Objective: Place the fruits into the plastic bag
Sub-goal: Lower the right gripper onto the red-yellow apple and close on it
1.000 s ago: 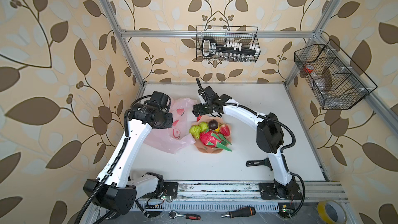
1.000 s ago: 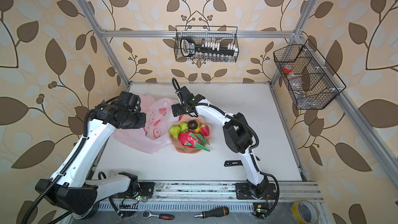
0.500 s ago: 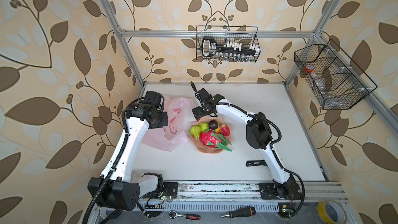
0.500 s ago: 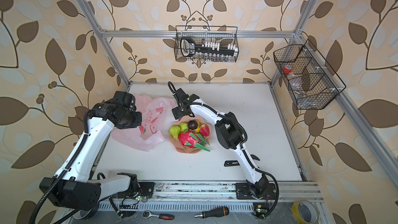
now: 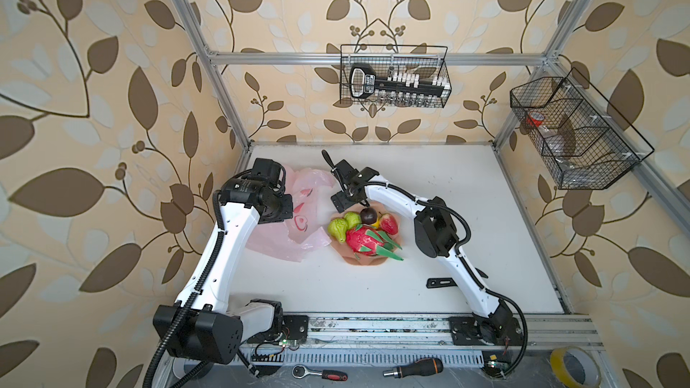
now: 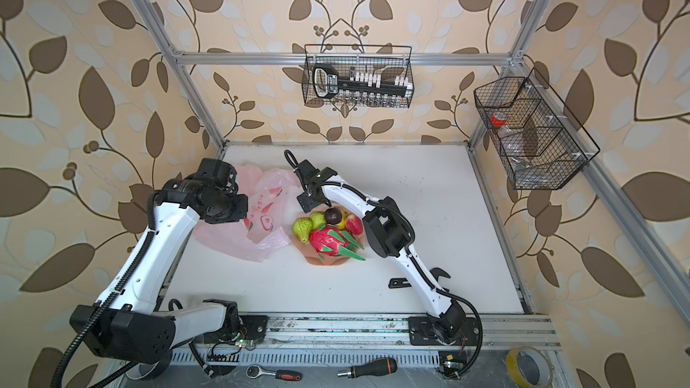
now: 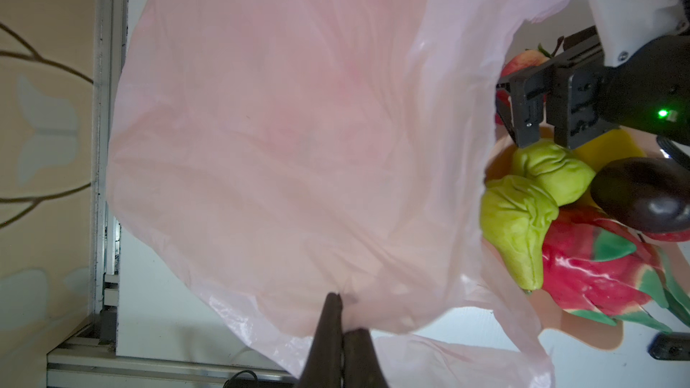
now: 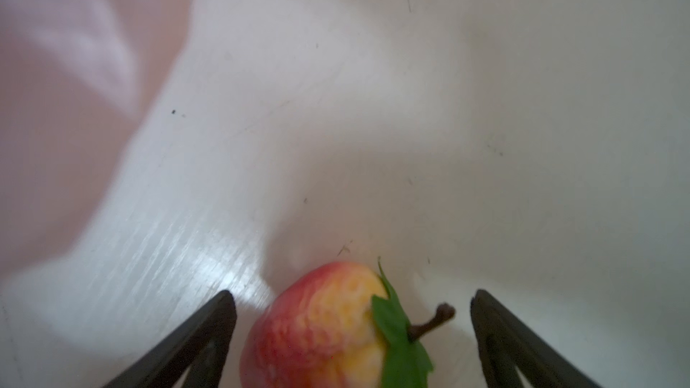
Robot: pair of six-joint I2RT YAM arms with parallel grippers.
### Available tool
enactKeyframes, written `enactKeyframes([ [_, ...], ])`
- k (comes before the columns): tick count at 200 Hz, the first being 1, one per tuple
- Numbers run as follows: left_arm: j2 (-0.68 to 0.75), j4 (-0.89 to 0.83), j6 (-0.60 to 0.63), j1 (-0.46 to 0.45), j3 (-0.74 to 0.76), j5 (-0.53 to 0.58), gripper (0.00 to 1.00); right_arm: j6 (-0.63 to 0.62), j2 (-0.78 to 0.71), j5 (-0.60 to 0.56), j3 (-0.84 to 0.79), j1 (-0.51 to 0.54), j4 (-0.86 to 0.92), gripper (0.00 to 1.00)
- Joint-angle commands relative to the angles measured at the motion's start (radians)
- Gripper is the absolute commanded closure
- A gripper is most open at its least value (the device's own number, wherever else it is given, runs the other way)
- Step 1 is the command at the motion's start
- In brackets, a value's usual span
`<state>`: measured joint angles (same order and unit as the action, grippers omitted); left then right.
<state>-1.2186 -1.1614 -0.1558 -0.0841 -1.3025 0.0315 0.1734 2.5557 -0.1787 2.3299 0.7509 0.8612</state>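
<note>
Two robot arms reach over a white table (image 5: 373, 293). The left gripper (image 7: 340, 313) is pinched tight on a fold of the thin, crinkly pale pink plastic bag (image 5: 298, 235). The bag lies just beside a peach-pink scalloped bowl (image 5: 364, 261) heaped with toy fruits (image 5: 362, 242). The right gripper (image 8: 353, 293) is spread wide, with a red-and-yellow stemmed fruit (image 8: 321, 330) on the table between its jaws.

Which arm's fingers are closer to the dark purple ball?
Right. The right fingers hang open beside the dark purple ball; the left fingers are farther off, shut on the plastic bag.
</note>
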Motion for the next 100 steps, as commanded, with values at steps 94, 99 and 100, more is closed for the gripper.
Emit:
enactKeyframes([
  [94, 0.021, -0.001, 0.025, 0.0, 0.007, -0.023, 1.0, -0.053, 0.053, -0.04, 0.082, -0.012, 0.002, 0.21],
  [99, 0.021, -0.001, 0.025, 0.001, 0.005, -0.023, 1.0, -0.052, 0.046, -0.041, 0.077, -0.011, -0.007, 0.23],
  [100, 0.02, -0.002, 0.024, 0.001, 0.006, -0.023, 1.0, -0.05, 0.045, -0.042, 0.075, -0.012, -0.008, 0.23],
])
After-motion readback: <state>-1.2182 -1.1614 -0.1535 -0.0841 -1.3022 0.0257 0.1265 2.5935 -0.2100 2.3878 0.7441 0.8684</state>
